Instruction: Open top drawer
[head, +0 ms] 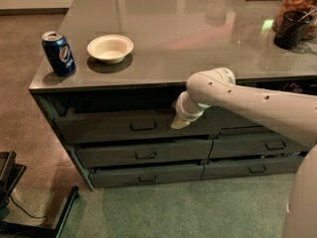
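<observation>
Claw (180, 123) at the top drawer (94, 128), right of its handle (143, 125) — grip: cannot tell.

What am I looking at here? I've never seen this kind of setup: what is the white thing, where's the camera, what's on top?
There is a single view, looking down at a grey counter with drawers below. The white tube entering from the right is the robot's one arm. Its gripper is in front of the top drawer, just right of the drawer's loop handle. I cannot see it holding anything. On the counter's left end stand a blue soda can and a white bowl.
</observation>
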You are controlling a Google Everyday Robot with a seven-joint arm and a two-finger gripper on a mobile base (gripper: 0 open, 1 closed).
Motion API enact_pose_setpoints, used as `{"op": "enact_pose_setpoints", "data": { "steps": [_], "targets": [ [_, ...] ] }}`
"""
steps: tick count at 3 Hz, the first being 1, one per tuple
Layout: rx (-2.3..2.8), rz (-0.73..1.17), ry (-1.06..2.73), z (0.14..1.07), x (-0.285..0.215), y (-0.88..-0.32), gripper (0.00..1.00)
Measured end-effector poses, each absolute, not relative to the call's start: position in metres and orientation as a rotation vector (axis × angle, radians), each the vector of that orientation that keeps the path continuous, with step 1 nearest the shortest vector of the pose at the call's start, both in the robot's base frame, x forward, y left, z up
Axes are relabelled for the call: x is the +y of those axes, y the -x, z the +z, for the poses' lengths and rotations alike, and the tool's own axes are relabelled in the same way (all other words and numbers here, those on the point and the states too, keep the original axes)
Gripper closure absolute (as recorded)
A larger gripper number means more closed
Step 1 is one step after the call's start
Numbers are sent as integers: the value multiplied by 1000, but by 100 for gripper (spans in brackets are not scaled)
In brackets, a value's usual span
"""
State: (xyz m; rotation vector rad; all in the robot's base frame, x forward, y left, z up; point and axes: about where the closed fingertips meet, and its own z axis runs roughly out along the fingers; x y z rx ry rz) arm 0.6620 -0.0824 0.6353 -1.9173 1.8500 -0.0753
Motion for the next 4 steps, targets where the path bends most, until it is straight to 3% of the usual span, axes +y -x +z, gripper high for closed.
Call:
{"op": "enact_pose_setpoints", "data": {
  "steps": [1,2,4],
  "targets": [
    [1877,-48,1918,637,-81,-638,27],
    [1906,20,1949,630,-82,-608,3],
    [1906,250,2095,627,-84,-577,0]
  ]
}}
